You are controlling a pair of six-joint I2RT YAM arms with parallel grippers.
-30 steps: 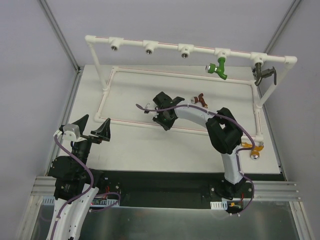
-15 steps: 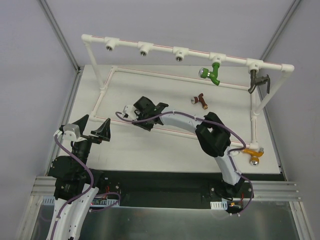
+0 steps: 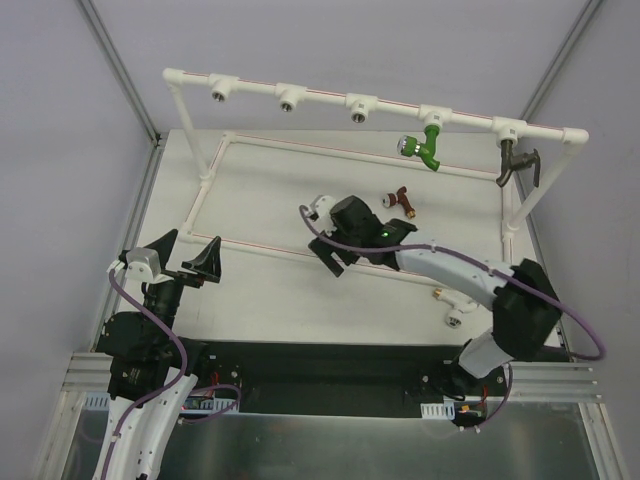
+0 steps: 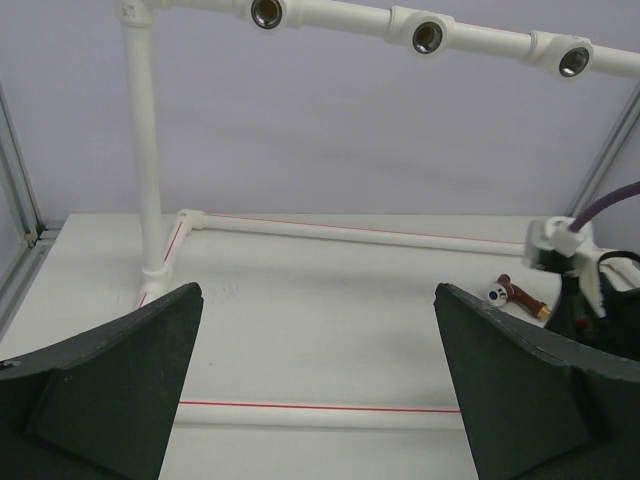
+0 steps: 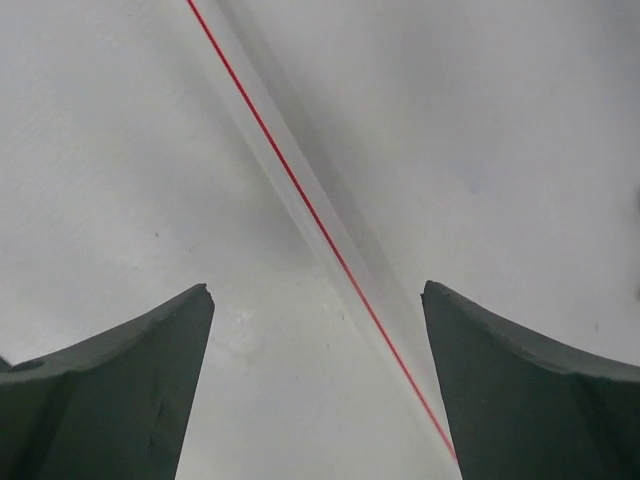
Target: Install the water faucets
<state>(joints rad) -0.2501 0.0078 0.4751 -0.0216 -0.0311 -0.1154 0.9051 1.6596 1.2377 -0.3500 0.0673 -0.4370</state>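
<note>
A green water faucet (image 3: 425,146) and a dark grey one (image 3: 515,165) hang from the right-hand tees of the white pipe frame (image 3: 320,103). A dark red faucet (image 3: 400,200) (image 4: 516,295) lies loose on the table. Near the right arm lies a pale faucet with a metal end (image 3: 452,318). My right gripper (image 3: 350,250) (image 5: 315,295) is open, pointing down over the frame's near base pipe (image 5: 300,190), nothing between its fingers. My left gripper (image 3: 188,250) (image 4: 315,300) is wide open and empty at the near left.
Three tee fittings (image 3: 218,92) (image 3: 286,98) (image 3: 357,112) on the top bar show bare metal sockets, also in the left wrist view (image 4: 267,12). The frame's base pipes ring the table (image 3: 260,290). Enclosure walls and posts stand on both sides.
My right gripper went from shut to open and swung back right along the near base pipe, its elbow dropping to the right. The pipe frame shifted left a little at the start. The left arm stayed still.
</note>
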